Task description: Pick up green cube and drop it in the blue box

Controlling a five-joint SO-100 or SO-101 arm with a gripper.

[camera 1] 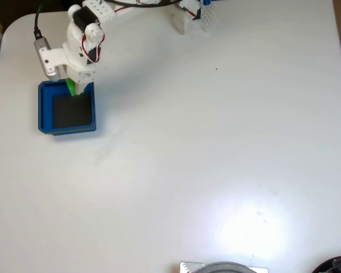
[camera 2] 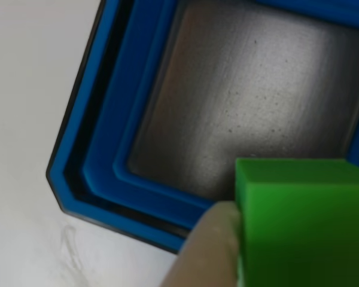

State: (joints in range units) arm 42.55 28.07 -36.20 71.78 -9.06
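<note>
Green cube sits pinched in the gripper, held over the far edge of the blue box, at about twelve o'clock on the box as the fixed view looks down on it. From up there only a sliver of green peeks out beneath the white arm, right at the box's top wall, with the dark inner floor spread below it toward six o'clock.

Closer in, the other view has the green cube looming large at about five o'clock in the picture, its top face and front face both plain. A pale finger presses against the cube's left side, touching it; the opposite finger I cannot make out, since the cube blocks that side. The gripper is narrowed onto the cube.

Behind and beneath the cube lies the blue box, its thick stepped walls running from twelve o'clock down to a chamfered corner at about eight o'clock. Its near-black floor catches a soft grey sheen. The cube hangs over the floor near one wall; whether it touches anything below I cannot tell.

The box rests on a white table, toward ten o'clock of the tabletop in the fixed view.
</note>
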